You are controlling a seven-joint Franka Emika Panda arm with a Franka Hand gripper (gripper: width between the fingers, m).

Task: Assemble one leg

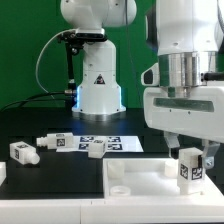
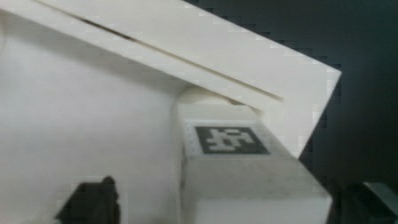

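Presently, in the exterior view, the gripper (image 1: 187, 152) at lower right is open around the leg (image 1: 188, 167), which stands upright at the far right corner of the white panel (image 1: 135, 181). Spare legs (image 1: 24, 153) lie at left, near the marker board (image 1: 112, 143).

Wrist view: the leg (image 2: 237, 165) stands at the panel corner (image 2: 210, 98), apparently over its hole, though blur prevents confirmation. Keep it vertical, press down and turn squarely.

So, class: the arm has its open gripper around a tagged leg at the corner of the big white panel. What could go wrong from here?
1. The leg stands at the panel's corner, between the gripper's fingers. If it is slightly off the corner, it may jam or seat crooked.
2. With the gripper open, it could topple.
3. Spare legs lie loose close by, so a wide sweep back might knock them.
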